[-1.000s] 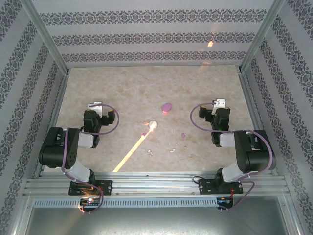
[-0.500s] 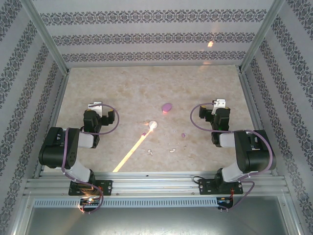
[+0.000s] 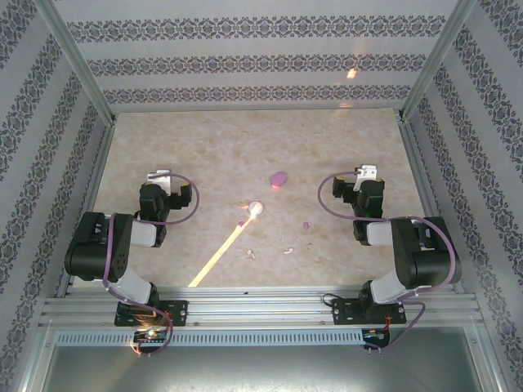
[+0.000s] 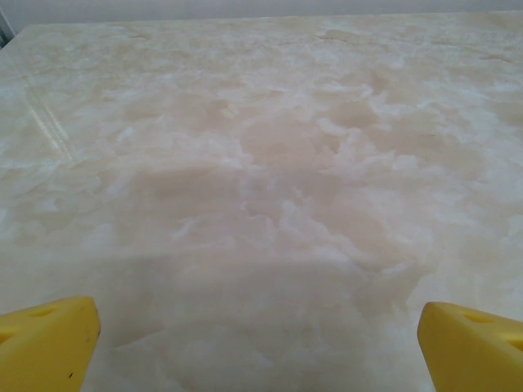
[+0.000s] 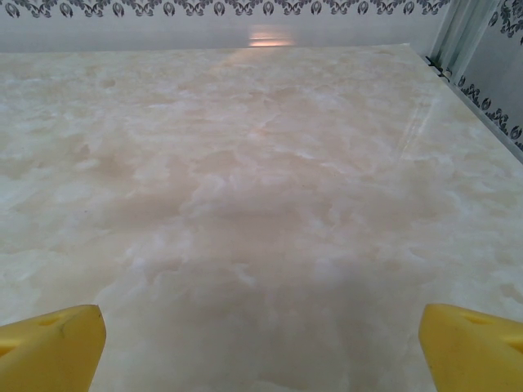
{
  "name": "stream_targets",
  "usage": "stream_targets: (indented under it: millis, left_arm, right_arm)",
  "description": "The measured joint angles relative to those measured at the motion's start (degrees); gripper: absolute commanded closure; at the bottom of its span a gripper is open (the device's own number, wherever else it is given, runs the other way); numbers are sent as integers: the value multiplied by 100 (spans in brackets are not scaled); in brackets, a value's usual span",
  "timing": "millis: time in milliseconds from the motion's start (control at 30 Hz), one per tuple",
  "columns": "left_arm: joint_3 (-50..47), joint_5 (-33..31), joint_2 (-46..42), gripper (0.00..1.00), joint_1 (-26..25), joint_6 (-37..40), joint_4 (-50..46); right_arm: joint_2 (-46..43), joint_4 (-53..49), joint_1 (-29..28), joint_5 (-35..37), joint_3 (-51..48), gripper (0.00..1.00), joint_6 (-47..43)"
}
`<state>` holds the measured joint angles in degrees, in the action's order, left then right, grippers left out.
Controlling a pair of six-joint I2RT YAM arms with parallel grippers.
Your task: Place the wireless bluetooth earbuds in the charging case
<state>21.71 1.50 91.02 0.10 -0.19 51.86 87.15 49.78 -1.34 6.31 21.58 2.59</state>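
The left tool [image 3: 159, 175] is over the left side of the surface [image 3: 204, 147]. The right tool [image 3: 368, 172] is over the right side. Both tools are wide open and have hold of nothing. In each wrist view, the yellow fingertips [image 4: 49, 343] sit far apart in the bottom corners, with bare surface between them.

The purple case [image 3: 279, 179] lies near the middle of the surface. The white case [image 3: 256, 208] lies close by, a bit nearer the near edge. It is too small to tell if it is open.

All four earbuds lie loose on the surface. One purple earbud [image 3: 239, 222] is just beside the white case, on its near-left side. The other purple earbud [image 3: 306, 225] is to the right of the white case, apart from it. The two whitish earbuds [image 3: 251, 254] [image 3: 288, 251] lie side by side closer to the near edge, around its middle.

A bright strip of light [image 3: 216, 255] runs from the white case toward the near edge.
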Motion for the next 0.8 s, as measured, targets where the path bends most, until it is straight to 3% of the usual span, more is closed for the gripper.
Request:
stream_targets:
  millis: [267, 400, 533, 633, 800]
  left_arm:
    - [7, -98, -81, 0, 13, -28, -48]
    - [35, -160, -461, 0, 39, -35, -330]
    - [363, -275, -1005, 0, 37, -72, -1091]
    - [662, -313, -1456, 0, 37, -170, -1534]
    - [1539, -24, -2083, 0, 39, -428, -2885]
  right_arm:
    - [-315, -387, -2, -46, 33, 2, -2]
    - [-975, -1853, -4, -39, 678, 2, 127]
    - [-1246, -3707, -155, -39, 2039, 2, 452]
    - [-1311, -4690, -553, -28, 2684, 2, 616]
    - [-1307, -5834, -1792, -50, 2876, 6, 903]
